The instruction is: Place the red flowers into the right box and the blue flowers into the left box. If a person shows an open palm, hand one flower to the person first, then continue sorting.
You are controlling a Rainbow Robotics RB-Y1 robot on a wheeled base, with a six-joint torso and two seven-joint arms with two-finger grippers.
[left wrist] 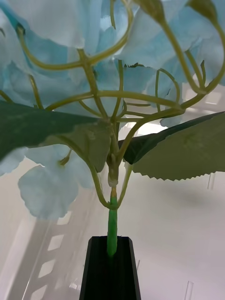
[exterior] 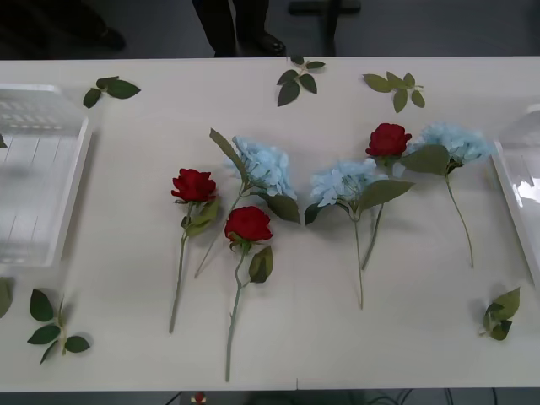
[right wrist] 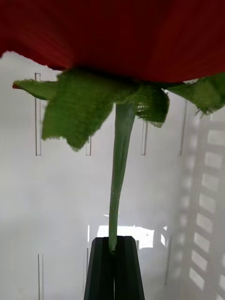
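**benchbot:** While both arms are off doing their thing, the front view has three red flowers and three blue flowers lying mid-table, heads toward 12 o'clock and stems toward 6, so the stems are easy to reach. The left box is at 9 o'clock, the right box at 3. Leaf sprigs lie around the table's edges, and a person stands at 12 with no palm out.

**rosie_q:** And the wrist views?

**benchbot:** In the right wrist view, the right gripper has its black fingers pinched narrow on the rose stem. The rose bloom hangs out beyond the fingers, with slotted white tray floor behind it. I'd guess the arm is poised over the right box to let go.

**rosie_q:** Left one?

**benchbot:** Same deal. The left gripper is clamped on a hydrangea stem high up, keeping the fluffy hydrangea head and leaves clear of the fingers. White ribbed tray shows behind, so it's probably hovering over the left box.
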